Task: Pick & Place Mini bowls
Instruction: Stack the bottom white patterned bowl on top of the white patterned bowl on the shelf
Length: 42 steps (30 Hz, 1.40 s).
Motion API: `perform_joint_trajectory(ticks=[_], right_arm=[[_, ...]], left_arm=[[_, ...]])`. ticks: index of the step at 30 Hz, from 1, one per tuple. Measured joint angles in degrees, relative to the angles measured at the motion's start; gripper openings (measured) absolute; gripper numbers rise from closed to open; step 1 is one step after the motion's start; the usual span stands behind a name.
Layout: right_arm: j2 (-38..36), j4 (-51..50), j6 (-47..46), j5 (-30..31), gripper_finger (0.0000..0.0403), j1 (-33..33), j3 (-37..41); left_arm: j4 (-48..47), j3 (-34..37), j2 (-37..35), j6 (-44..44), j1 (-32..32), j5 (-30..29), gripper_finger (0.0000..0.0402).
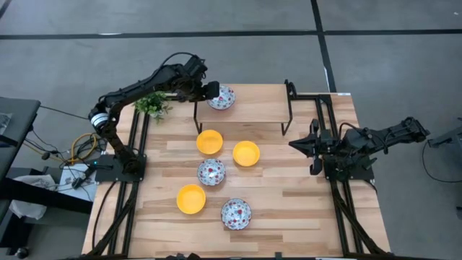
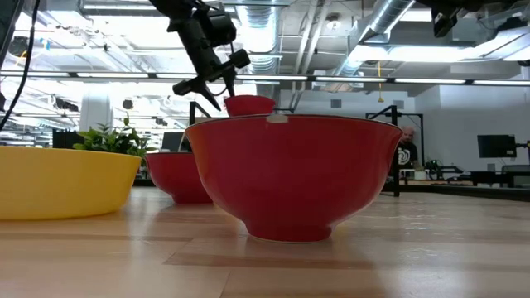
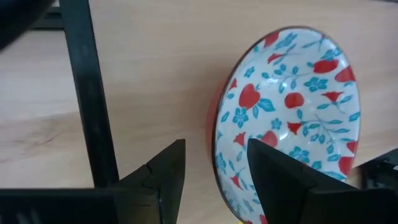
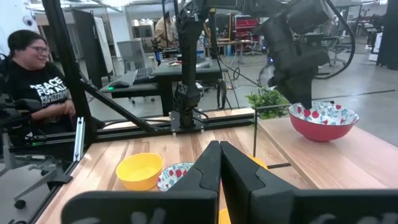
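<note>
Left pincer (image 1: 214,90) reaches over the far edge of the pale wooden surface (image 1: 289,202), its two dark fingers (image 3: 161,180) parted around the near rim of a white round mini bowl with a red-and-blue floral pattern and red outside (image 1: 221,97); whether the pads actually touch the rim cannot be told from the wrist view. That bowl sits on a raised wooden shelf on black metal legs (image 1: 253,105), just beside a small green plant (image 1: 153,105).

Right pincer (image 1: 297,144) waits at the right side of the surface with its fingers (image 4: 214,168) pressed together, holding nothing.

Below the shelf lie five more mini bowls, all empty: a plain yellow bowl (image 1: 209,141) and a second yellow bowl (image 1: 246,153) side by side, a floral bowl (image 1: 211,172) just in front of them, then a third yellow bowl (image 1: 191,198) and a third floral bowl (image 1: 236,213) nearest the front edge.

In the low view one red bowl looms large in the middle, with two more red bowls seen behind it (a yellow one is cut off at the left edge). Beyond the surface sits a person (image 4: 34,81) in a black shirt lettered "PEACE FOR ALL".
</note>
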State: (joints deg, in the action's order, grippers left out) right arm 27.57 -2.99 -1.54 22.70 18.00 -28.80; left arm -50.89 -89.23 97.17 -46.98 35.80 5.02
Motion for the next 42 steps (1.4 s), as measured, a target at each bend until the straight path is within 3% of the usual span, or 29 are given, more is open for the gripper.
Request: perform_joint_trajectory(ticks=[8, 17, 23, 30, 36, 42], right_arm=[[-1.03, -0.03, -0.57, -0.07, 0.0001, 0.0, 0.0], [-1.09, -0.04, -0.52, -0.09, 0.0001, -0.13, 0.0], [-1.08, -0.02, -0.48, -0.09, 0.0001, -0.13, 0.0], [-1.08, -0.02, -0.45, -0.15, 0.0001, -0.13, 0.0], [-1.09, -0.03, -0.46, -0.2, 0.0001, -0.13, 0.0], [-1.07, -0.04, -0.45, -0.17, 0.0001, -0.13, 0.0]], left_arm=[[-0.05, 0.0, -2.4, 0.0, 0.72, 0.8, 0.0171], [0.55, 0.0, -11.21, 0.74, -0.9, 0.63, 0.0171], [0.6, 0.0, -15.0, 8.98, -10.6, 0.36, 0.0171], [1.05, 0.71, -15.08, 9.68, -26.13, -3.1, 0.0171], [0.84, 6.56, -14.99, 1.64, -36.21, -4.52, 0.0165], [0.78, 13.88, -14.96, -8.0, -40.39, -4.81, 0.0159]])
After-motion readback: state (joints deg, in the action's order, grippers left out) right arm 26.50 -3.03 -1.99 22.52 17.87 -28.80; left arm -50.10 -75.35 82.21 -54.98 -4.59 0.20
